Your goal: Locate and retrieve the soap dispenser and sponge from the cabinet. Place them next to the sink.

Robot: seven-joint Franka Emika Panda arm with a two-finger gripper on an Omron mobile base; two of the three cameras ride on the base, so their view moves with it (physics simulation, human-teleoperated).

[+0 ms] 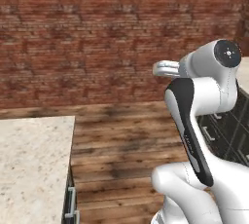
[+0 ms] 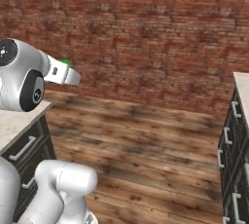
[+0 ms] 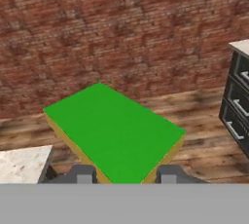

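Observation:
The sponge (image 3: 114, 130), bright green on top over a yellow layer, fills the middle of the hand view and is carried in the air above the wooden floor. My gripper (image 3: 125, 174) is shut on the sponge, with a dark fingertip on each side of its near end. In the right base view a small green patch of the sponge (image 2: 64, 63) peeks above my white hand. The soap dispenser, the cabinet and the sink are out of view.
A red brick wall (image 1: 97, 38) runs across the back above the wooden floor (image 2: 146, 140). A speckled stone counter (image 1: 34, 159) lies at the left. Dark drawer units with silver handles (image 2: 233, 145) stand at the right, also in the hand view (image 3: 238, 106).

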